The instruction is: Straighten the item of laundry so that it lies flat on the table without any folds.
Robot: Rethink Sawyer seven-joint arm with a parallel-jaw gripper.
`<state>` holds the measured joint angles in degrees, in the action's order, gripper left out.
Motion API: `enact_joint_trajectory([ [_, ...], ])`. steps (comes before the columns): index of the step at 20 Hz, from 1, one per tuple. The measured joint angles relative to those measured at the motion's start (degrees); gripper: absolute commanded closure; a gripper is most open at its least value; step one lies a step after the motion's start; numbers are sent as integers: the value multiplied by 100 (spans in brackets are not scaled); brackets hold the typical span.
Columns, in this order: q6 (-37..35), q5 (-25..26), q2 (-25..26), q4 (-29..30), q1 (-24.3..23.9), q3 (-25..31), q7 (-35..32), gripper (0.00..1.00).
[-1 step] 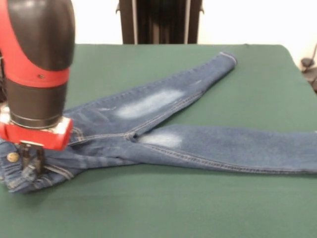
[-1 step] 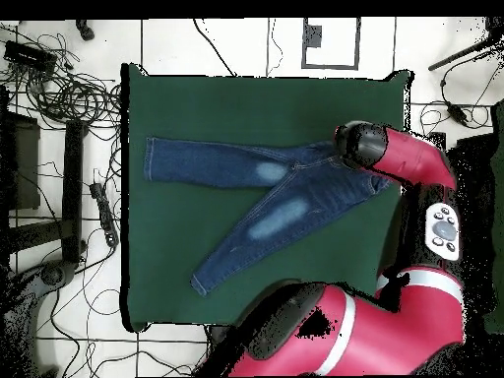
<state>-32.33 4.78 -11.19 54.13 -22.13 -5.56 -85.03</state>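
The item of laundry (image 1: 163, 104), a small pair of blue jeans with faded thigh patches, lies on the green table (image 1: 148, 208) with its legs spread in a V. One leg runs to the far right corner and the other along the right side. The waistband at the left is bunched and creased, with a brass button (image 1: 13, 157) showing. My gripper (image 1: 30, 166) points down at a slight tilt there, its fingers shut on the waistband fabric. In the overhead view the jeans (image 2: 226, 162) stretch left from the arm's end (image 2: 359, 145), which hides the gripper and waistband.
The arm's red and black links (image 2: 394, 305) overhang the table's lower right in the overhead view. Tangled cables (image 2: 69, 89) and a black stand (image 2: 69, 197) lie on the floor to the left of the table (image 2: 167, 256).
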Motion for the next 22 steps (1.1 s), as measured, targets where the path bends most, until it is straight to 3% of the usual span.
enact_joint_trajectory([
  [6, 297, 8, -57, 42, -235, 11, 0, 100],
  [22, 778, 39, 140, -27, -120, -135, 0, 100],
])
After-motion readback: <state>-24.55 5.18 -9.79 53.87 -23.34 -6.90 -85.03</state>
